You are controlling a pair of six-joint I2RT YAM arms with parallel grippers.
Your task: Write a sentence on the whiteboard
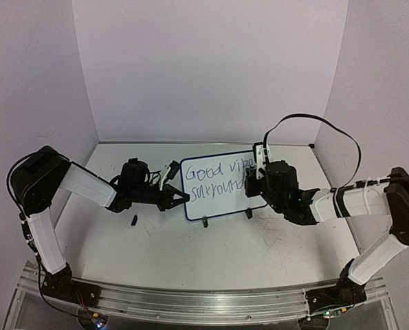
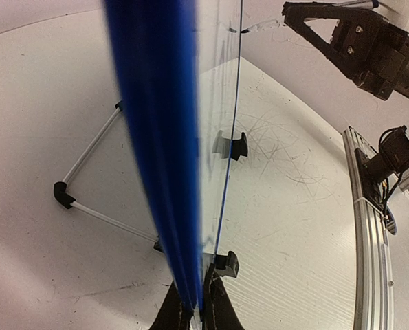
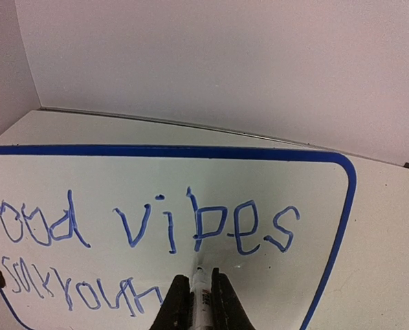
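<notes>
Scratched grey-white tabletop (image 1: 211, 261) carries the small blue-framed whiteboard (image 1: 221, 206), upright on black feet just past centre toward 12 o'clock. At its 9 o'clock edge the black two-finger left gripper (image 1: 182, 198) is clamped tight on the frame, steadying it. At 3 o'clock the right gripper (image 3: 199, 299) is closed on a white marker pen (image 3: 200, 280), whose tip appears to touch the board under "vibes". The blue handwritten sentence (image 3: 190, 227) reads "Good vibes" over a scrawled second line that looks unfinished, so most writing seems done. A small black cap-like piece (image 1: 133, 220) lies at the board's 8 o'clock; nothing seems to block the pen. Lilac walls (image 1: 204, 69) stand behind.
</notes>
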